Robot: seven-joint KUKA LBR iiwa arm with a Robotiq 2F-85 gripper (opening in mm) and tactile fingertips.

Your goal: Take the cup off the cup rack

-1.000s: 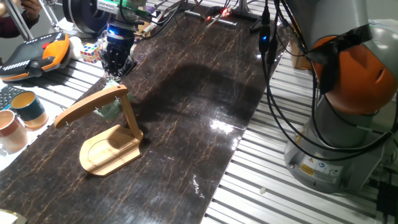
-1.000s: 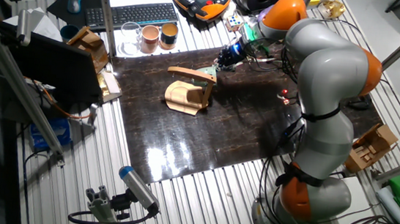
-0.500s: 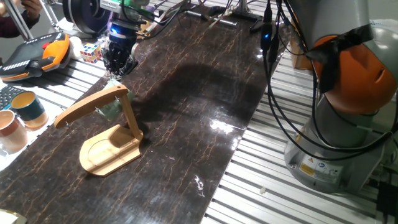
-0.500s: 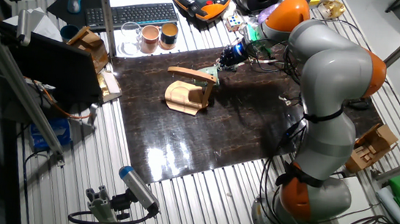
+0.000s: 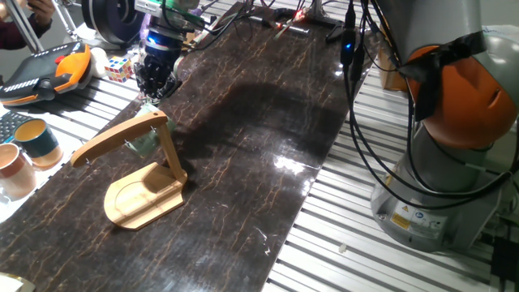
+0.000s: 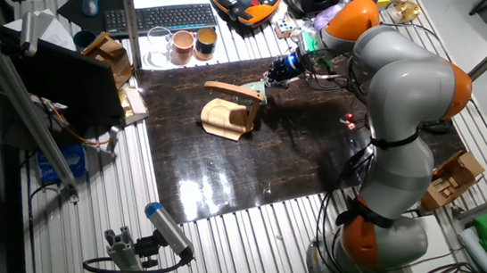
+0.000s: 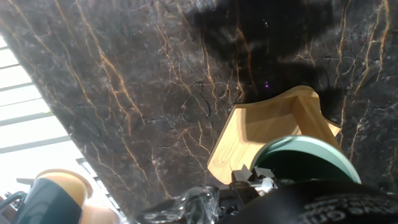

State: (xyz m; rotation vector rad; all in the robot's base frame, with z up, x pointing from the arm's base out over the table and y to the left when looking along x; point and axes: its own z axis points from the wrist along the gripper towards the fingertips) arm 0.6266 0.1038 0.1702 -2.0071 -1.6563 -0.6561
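The light wooden cup rack stands on the dark marble mat, its curved arm reaching to the left. The grey-green cup hangs under that arm beside the post. My gripper hovers just above and behind the top of the post, apart from the cup, and its fingers look closed and empty. In the other fixed view the gripper is right of the rack. The hand view looks down on the cup's rim and the rack's base. The fingertips do not show clearly there.
A teal cup with yellow inside and a pinkish-tan cup stand left of the mat. An orange-black pendant and a colour cube lie behind. The arm's base and its cables are at the right.
The gripper has shifted only slightly near the top of the rack's post. The cup still hangs on the rack.
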